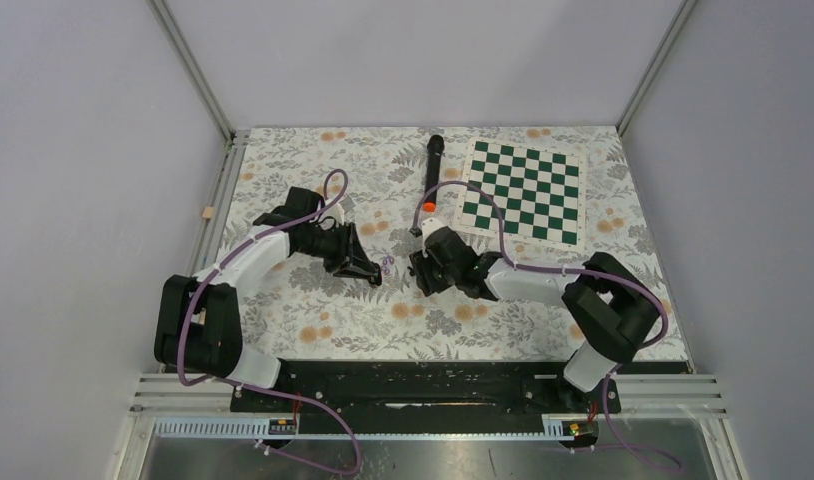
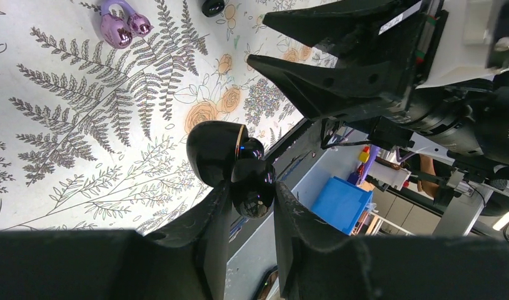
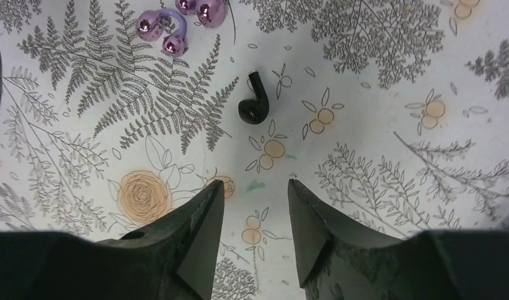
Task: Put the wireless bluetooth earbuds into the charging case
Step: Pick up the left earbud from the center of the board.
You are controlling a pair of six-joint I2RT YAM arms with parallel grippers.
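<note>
My left gripper is shut on the glossy black charging case and holds it above the table; the case looks hinged open. In the top view the left gripper is at mid-table. A black earbud lies on the floral cloth just ahead of my right gripper, which is open and empty above the cloth. Pale purple earbuds lie beyond it to the left and also show in the left wrist view. The right gripper faces the left one a short way apart.
A long black microphone with an orange end lies at the back middle. A green and white chessboard lies at the back right. White walls enclose the table on three sides.
</note>
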